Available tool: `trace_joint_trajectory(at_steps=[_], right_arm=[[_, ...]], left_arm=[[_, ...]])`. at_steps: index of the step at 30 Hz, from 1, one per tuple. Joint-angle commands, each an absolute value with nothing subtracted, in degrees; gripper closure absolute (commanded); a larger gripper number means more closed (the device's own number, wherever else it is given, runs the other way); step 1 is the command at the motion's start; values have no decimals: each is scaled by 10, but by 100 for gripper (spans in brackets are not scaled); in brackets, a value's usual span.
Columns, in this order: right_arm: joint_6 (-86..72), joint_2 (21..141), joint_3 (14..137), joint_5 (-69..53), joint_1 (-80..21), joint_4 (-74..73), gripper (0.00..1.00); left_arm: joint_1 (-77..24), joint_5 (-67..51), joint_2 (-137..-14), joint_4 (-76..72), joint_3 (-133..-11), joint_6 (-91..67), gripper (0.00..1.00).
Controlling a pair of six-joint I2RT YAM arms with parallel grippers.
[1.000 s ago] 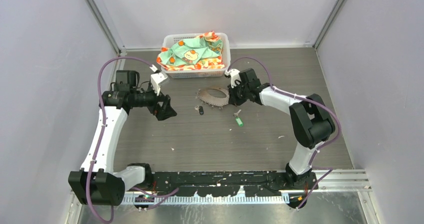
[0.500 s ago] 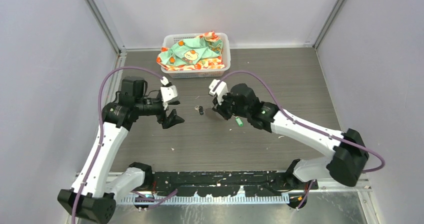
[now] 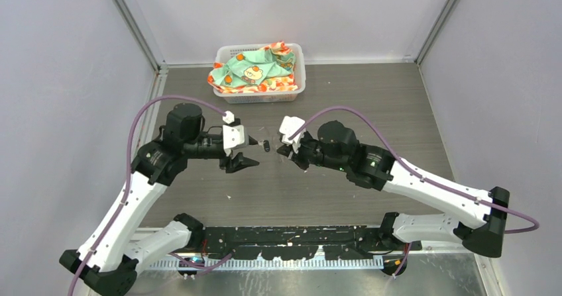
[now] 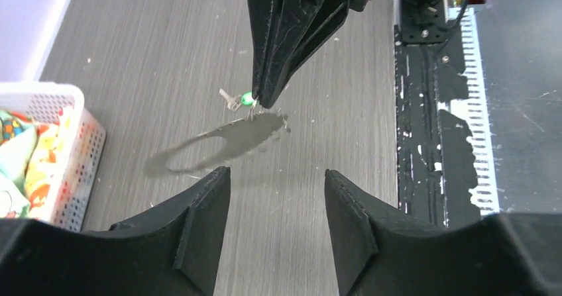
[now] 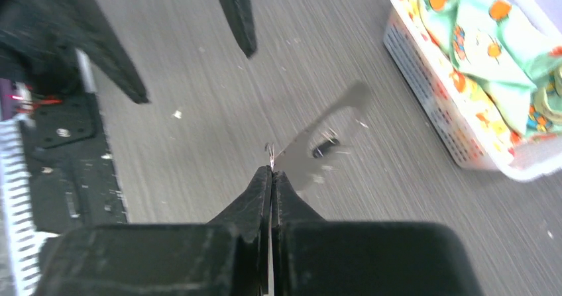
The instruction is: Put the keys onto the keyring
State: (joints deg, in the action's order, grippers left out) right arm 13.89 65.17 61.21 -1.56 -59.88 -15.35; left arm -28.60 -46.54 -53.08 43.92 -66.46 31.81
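My right gripper point(image 3: 287, 153) point(image 5: 270, 170) is shut on a thin silvery edge, the keyring point(image 5: 270, 151), which I see just past its tips. The keyring shows as a grey ring shape held above the table. The black-headed key point(image 3: 266, 146) point(image 5: 325, 151) lies on the table between the two grippers. In the left wrist view the green-headed key point(image 4: 247, 98) lies just behind the right gripper's shut fingertips point(image 4: 268, 97). My left gripper point(image 3: 246, 161) point(image 4: 275, 173) faces them a short way off, open, with nothing between its fingers.
A white basket point(image 3: 296, 91) point(image 4: 79, 144) point(image 5: 424, 64) full of patterned cloth stands at the back centre. The black base rail point(image 3: 298, 236) runs along the near edge. Grey walls close in both sides.
The right arm lifted the keyring off the table and swung it left and nearer. The left arm moved right toward it, and its jaws narrowed but stay open.
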Motion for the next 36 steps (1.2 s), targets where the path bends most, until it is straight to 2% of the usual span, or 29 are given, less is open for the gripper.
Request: trace_joint_trajectory(at_steps=[1, 5, 12, 20, 36], right_arm=[[107, 606, 655, -73, -624, -125, 99], [60, 584, 645, -106, -634, -74, 99], [1, 567, 608, -125, -659, 30, 99], [-26, 565, 593, -139, -668, 73, 99], [-55, 573, 571, -156, -667, 127, 99]], left_arm=[[-311, -472, -492, 395, -689, 270, 47], [-320, -475, -472, 382, -690, 251, 53], [-324, -507, -464, 380, -710, 193, 53], [-326, -550, -460, 397, -730, 133, 54], [-327, -552, -466, 397, -739, 115, 78]])
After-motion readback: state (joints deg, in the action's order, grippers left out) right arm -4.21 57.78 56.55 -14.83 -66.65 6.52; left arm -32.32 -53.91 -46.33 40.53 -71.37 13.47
